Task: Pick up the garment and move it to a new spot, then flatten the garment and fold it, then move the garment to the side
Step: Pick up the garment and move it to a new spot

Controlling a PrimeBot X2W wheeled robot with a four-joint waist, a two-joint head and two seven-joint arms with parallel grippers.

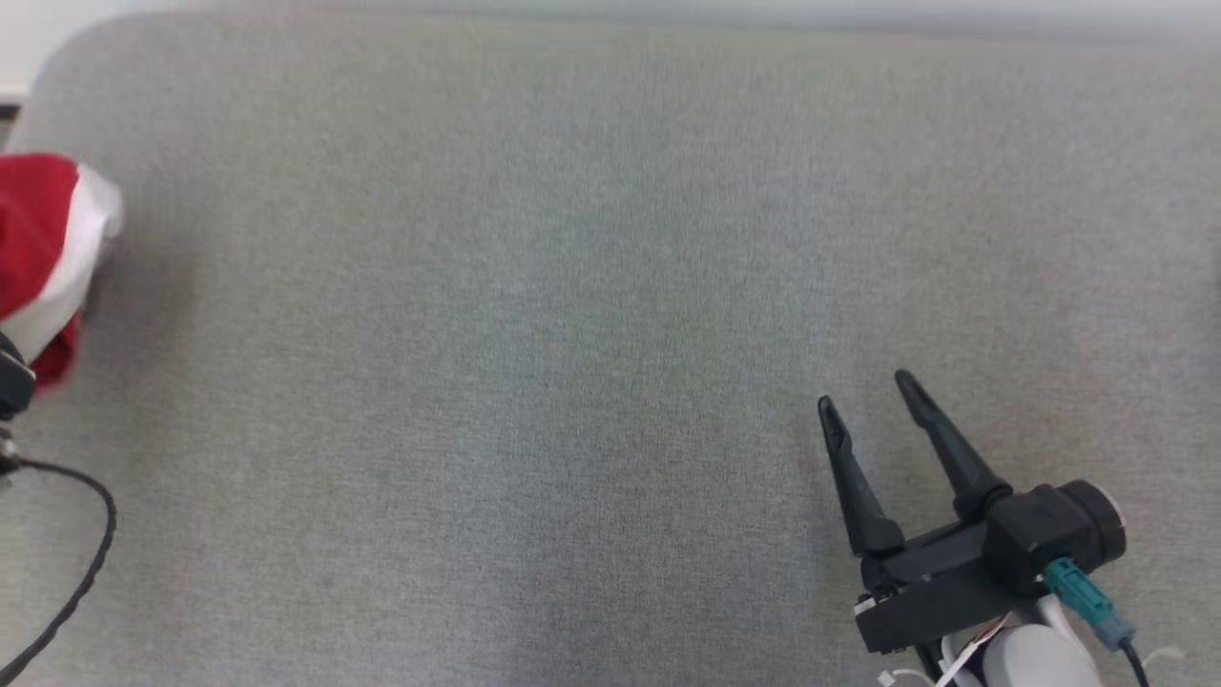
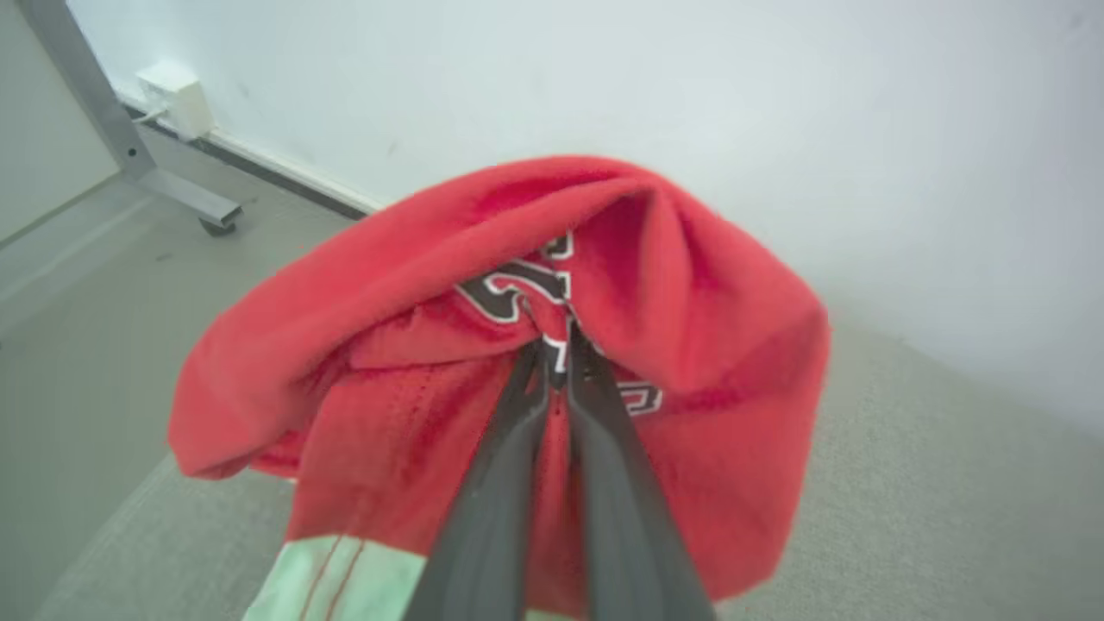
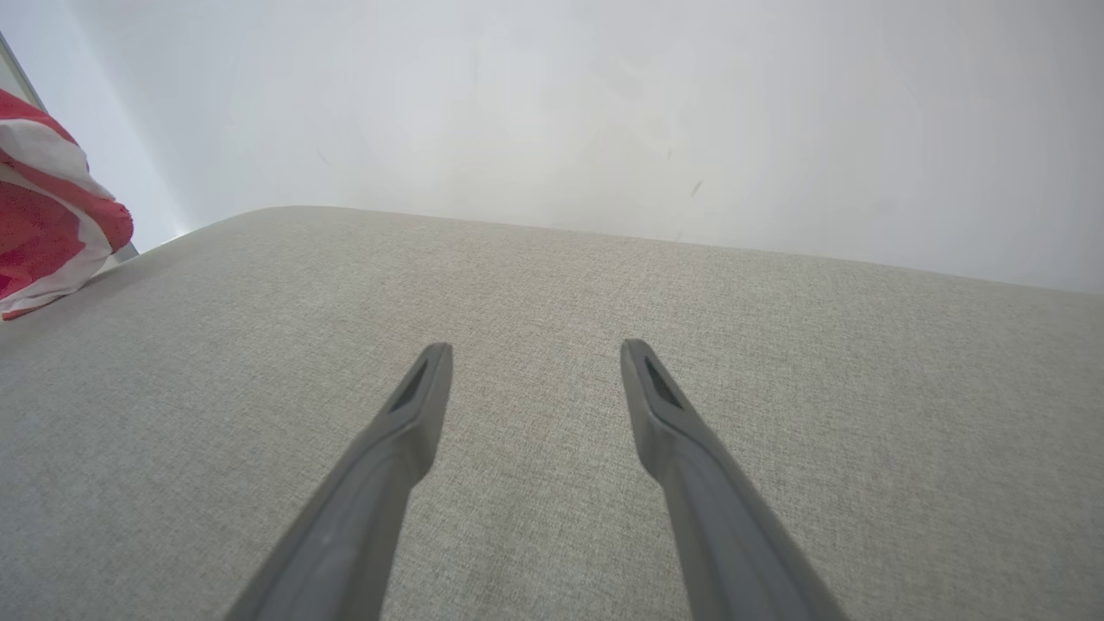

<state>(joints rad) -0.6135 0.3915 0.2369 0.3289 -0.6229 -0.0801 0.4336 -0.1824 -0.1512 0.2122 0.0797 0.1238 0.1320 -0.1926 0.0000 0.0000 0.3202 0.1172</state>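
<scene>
The red jersey (image 2: 414,285), white-trimmed with black-and-white lettering, hangs bunched, pinched by the left gripper (image 2: 559,354) at the left edge of the grey padded surface (image 1: 610,334).

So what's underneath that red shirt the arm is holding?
The left gripper pinches the red shirt, which is bunched up. Around its edges you can see the grey cushion, with floor off to one side. Whatever lies straight beneath is covered by the cloth.

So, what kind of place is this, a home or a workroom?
Probably a lab or test room, not a home: a wide grey cloth-covered surface, a bare white wall, and a metal frame leg on a caster.
</scene>
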